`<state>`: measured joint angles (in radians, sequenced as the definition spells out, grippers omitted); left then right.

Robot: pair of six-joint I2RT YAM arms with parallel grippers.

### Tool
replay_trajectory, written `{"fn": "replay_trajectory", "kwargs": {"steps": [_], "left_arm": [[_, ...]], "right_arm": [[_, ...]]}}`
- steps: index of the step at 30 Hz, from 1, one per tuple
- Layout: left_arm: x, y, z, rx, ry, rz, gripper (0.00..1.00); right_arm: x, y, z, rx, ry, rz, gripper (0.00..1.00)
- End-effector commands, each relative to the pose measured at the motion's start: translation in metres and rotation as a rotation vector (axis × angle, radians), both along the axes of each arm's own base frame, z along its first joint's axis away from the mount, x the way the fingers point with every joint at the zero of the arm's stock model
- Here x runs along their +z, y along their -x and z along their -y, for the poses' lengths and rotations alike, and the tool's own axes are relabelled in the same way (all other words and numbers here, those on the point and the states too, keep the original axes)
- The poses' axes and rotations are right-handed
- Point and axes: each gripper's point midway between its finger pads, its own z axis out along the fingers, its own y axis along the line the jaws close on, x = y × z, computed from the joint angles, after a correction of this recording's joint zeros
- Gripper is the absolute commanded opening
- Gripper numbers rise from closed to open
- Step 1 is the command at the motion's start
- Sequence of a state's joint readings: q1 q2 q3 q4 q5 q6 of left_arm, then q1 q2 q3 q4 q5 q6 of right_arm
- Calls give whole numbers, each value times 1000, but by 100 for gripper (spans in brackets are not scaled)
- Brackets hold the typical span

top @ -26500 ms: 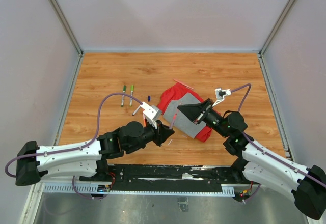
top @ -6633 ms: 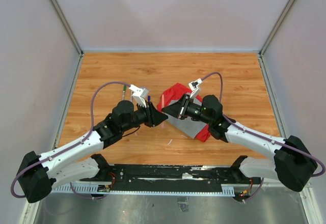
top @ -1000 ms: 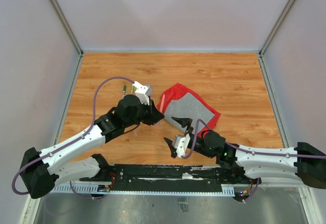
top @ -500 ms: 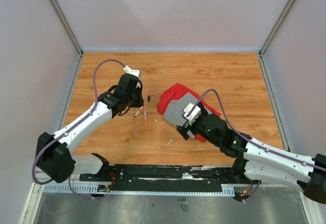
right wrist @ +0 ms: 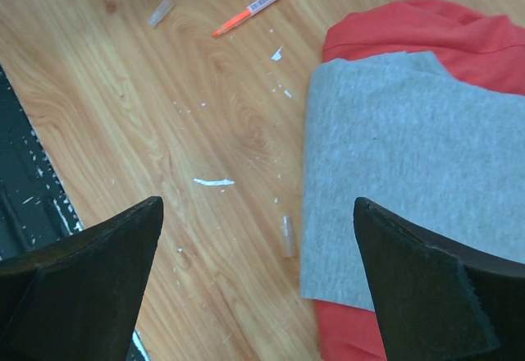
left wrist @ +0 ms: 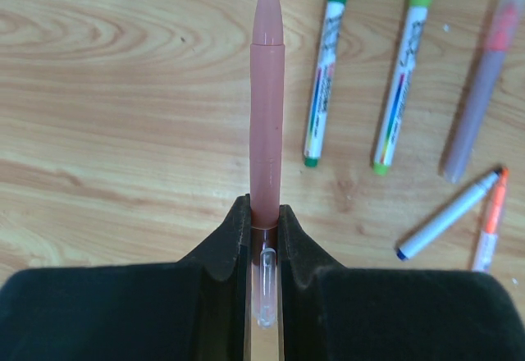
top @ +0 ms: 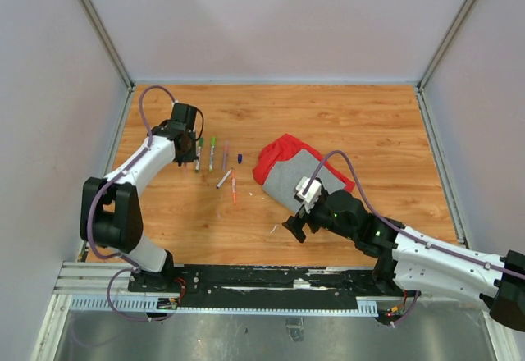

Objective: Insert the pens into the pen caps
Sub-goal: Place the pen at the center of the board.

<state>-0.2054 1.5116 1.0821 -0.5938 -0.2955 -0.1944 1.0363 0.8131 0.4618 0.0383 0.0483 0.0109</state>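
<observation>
Left wrist view, my left gripper [left wrist: 264,223] pinches a pink pen [left wrist: 267,98], green pens [left wrist: 326,74] just beside it, right gripper [right wrist: 256,205] spread wide.

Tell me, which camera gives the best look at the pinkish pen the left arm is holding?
The left wrist view: the pinkish pen runs up the middle, close and sharp, its base clamped between the left jaws. The top view leaves it too small to make out. The right wrist view misses it altogether.
</observation>
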Motion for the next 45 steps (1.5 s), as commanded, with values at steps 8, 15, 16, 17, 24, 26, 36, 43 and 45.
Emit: {"fn": "replay_trajectory", "kwargs": {"steps": [8,15,16,17,24,26,36,43,45], "left_arm": [[-18,-46,-42,29,-78,-93,1],[-20,-71,-43,-23,17,-69,1],[-21,-74,-39,-41,31,-68,1],[-22,-76,-36,-56,44,-70,1],[-52,-72,-40,-57,28,-152,1],[-60,-68,-45,-46,10,-186,1],[-83,-67,-41,-60,68,-238,7],[-88,-65,-40,-65,79,-256,29],[-89,-64,-41,-62,74,-260,33]], "right_arm": [[-7,21,-11,78,-61,-104,99],[-13,27,-17,116,-51,-145,99],[-15,28,-18,119,-47,-150,99],[-15,28,-20,124,-45,-154,99],[-15,31,-27,148,-42,-180,99],[-14,31,-28,152,-44,-184,99],[-14,32,-29,166,-21,-190,99],[-13,33,-32,174,-23,-201,99],[-13,34,-33,180,-20,-205,99]]}}
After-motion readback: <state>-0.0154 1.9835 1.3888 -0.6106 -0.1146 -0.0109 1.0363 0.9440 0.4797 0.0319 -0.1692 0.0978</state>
